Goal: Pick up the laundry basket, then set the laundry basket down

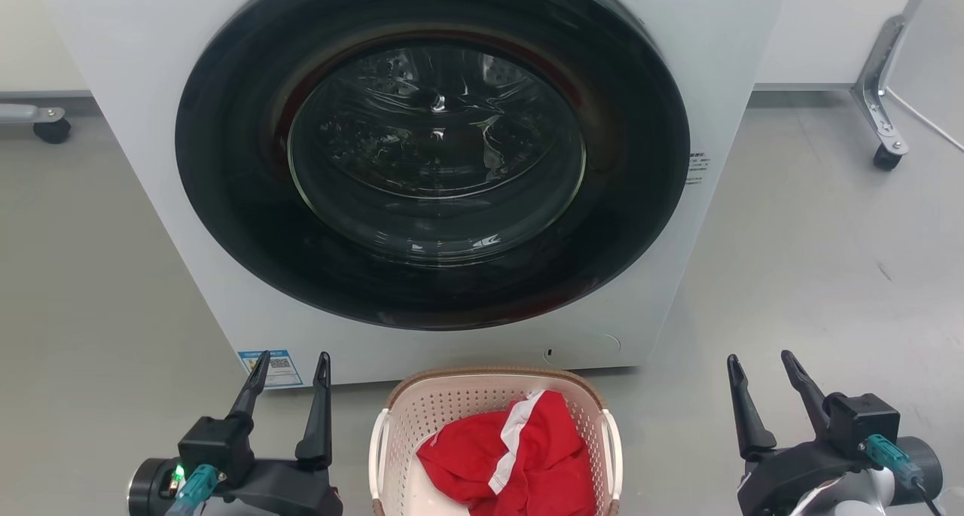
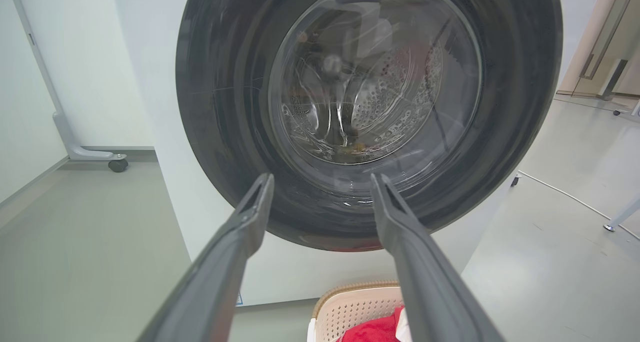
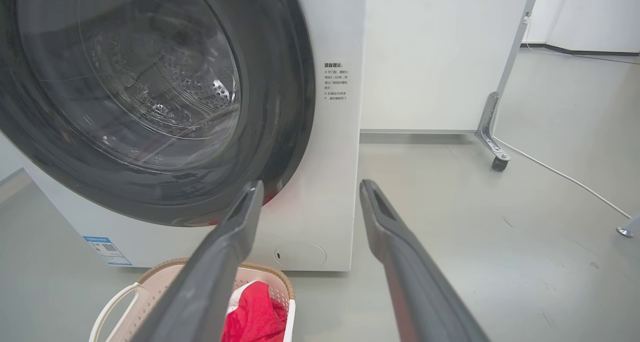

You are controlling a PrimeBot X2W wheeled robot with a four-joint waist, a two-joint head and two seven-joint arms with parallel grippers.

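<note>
Left gripper (image 1: 294,356) is hanging wide open, apart from the laundry basket (image 1: 452,410). Cream, perforated, brown-rimmed, holding red cloth (image 1: 527,456), the basket is sitting on the floor (image 1: 75,275) before the washing machine (image 1: 715,49). The head view is showing both white handles (image 1: 374,448), the right wrist view one. Right gripper (image 1: 758,358) is gaping further right.

Seen from the head, steeply down and close onto washer (image 1: 723,41) and basket (image 1: 452,403); from both wrists, low along the fingers (image 2: 225,267), sharing door (image 1: 433,147) and basket.
</note>
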